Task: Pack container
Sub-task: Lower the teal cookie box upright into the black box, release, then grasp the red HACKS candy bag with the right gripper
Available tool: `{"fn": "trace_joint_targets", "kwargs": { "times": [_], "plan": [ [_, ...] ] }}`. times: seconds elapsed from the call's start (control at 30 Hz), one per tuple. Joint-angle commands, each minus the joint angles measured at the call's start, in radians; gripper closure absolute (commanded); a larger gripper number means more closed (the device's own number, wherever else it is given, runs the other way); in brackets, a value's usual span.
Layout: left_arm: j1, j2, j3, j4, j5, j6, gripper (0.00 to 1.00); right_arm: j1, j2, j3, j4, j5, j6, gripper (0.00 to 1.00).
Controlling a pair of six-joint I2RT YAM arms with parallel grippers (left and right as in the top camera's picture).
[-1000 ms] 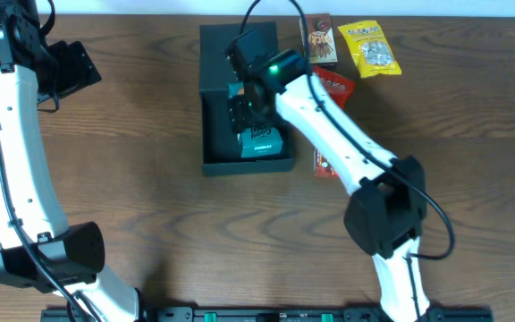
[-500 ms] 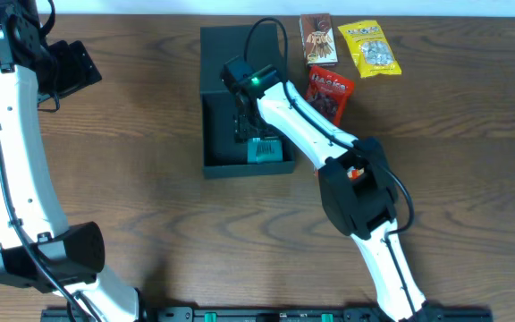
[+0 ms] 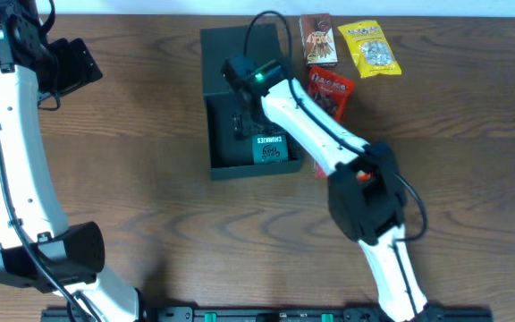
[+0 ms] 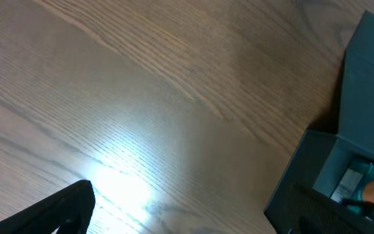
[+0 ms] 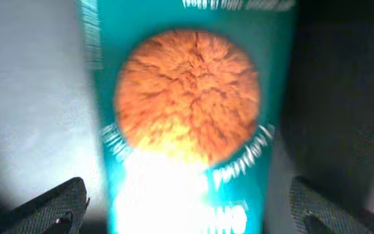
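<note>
We are holding our right jaws wide apart, gripping nothing, just above the teal carton (image 3: 271, 150), which is lying inside the container (image 3: 231, 49), in its near right corner. The container is sitting lid-open on the desk (image 3: 150, 206), toward its far side. Our left jaws are hanging wide and empty, well to the left.
</note>
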Motion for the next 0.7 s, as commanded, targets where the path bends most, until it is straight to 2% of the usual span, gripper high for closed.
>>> {"fn": "trace_joint_targets", "kwargs": {
  "times": [0.0,0.13,0.23,0.43,0.57,0.67],
  "plan": [
    [0.002,0.000,0.001,0.004,0.005,0.006,0.05,-0.005,-0.161,0.019,0.006,-0.015,-0.067,0.01],
    [0.002,0.000,0.000,0.004,0.005,0.006,0.05,-0.017,-0.277,0.020,0.035,0.034,-0.142,0.01],
    [0.001,0.000,-0.003,0.005,0.025,0.006,0.05,-0.055,-0.296,0.020,0.035,0.100,-0.165,0.01],
    [0.001,0.000,-0.068,0.032,0.092,0.006,0.05,-0.254,-0.241,0.019,0.061,0.004,-0.207,0.01],
    [0.000,0.000,-0.157,0.073,0.110,-0.006,0.05,-0.370,-0.161,0.019,0.074,-0.024,-0.113,0.01],
    [0.000,0.000,-0.241,0.127,0.125,-0.013,0.05,-0.425,-0.071,0.019,0.114,-0.132,-0.043,0.01]
  ]
}}
